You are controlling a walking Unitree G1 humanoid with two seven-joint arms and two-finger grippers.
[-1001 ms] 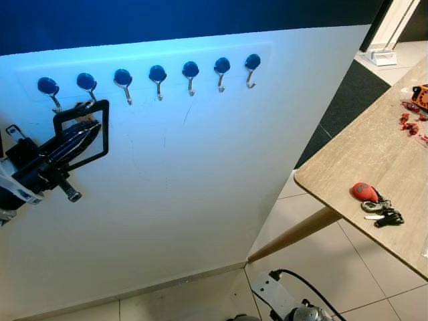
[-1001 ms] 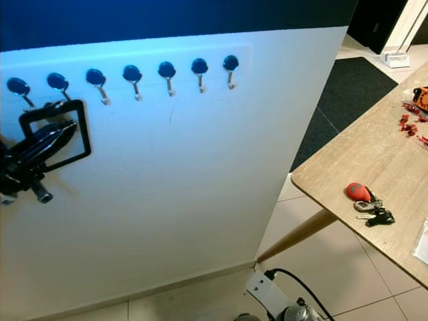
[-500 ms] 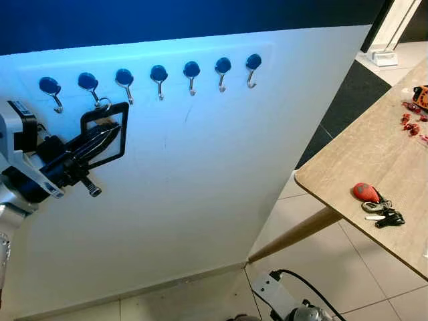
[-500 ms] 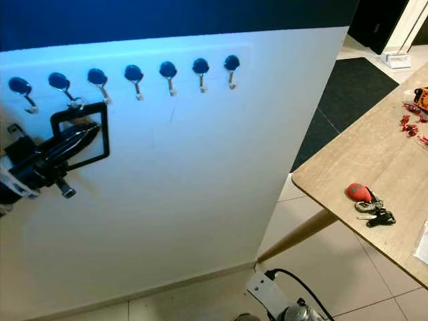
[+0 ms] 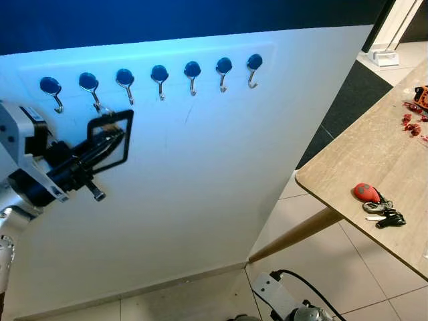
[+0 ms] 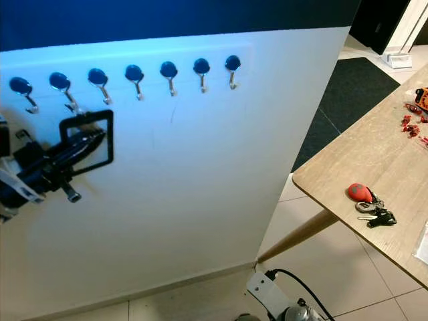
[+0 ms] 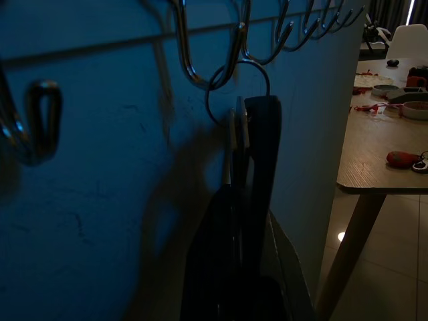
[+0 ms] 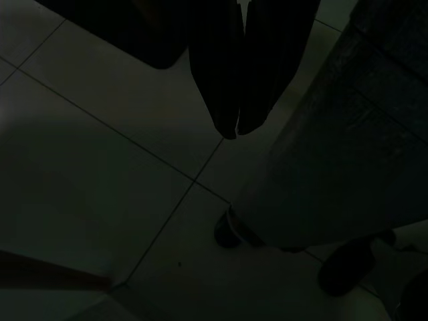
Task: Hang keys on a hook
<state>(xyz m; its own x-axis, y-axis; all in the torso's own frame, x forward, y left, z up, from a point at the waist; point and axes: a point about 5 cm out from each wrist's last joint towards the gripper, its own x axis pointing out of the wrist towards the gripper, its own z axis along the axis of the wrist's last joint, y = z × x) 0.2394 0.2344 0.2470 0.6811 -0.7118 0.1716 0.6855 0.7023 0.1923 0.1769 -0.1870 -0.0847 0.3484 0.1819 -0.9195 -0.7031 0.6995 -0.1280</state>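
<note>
- The keys (image 7: pixel 235 144), thin flat metal blades on a round wire ring (image 7: pixel 239 90), are pinched edge-on in the left gripper (image 7: pixel 244 134), whose jaws are clenched on them so that the ring stands free above the fingertips, ready to be threaded.
- In the left wrist view the ring overlaps the curl of one hook (image 7: pixel 207 60); it seems to be over the tip already, though the dim blue light leaves that unsure.
- A black rectangular frame (image 5: pixel 110 140) stands out at the gripper's front in the head views, against the wall just under the second hook from the left (image 5: pixel 92 90).
- The arm reaches up and forward from the robot's left, presumably to keep the ring level with the hook row (image 5: pixel 157 75), seven blue-capped metal hooks on a white wall (image 5: pixel 200 174).
- The right gripper (image 8: pixel 239 124) hangs idle over the tiled floor (image 8: pixel 100 174), jaws closed with nothing between them.
- A second bunch, with a red fob (image 5: pixel 365 192) and dark keys (image 5: pixel 388 217), lies untouched on the wooden table (image 5: pixel 361 154) to the robot's right, well apart from the wall.
</note>
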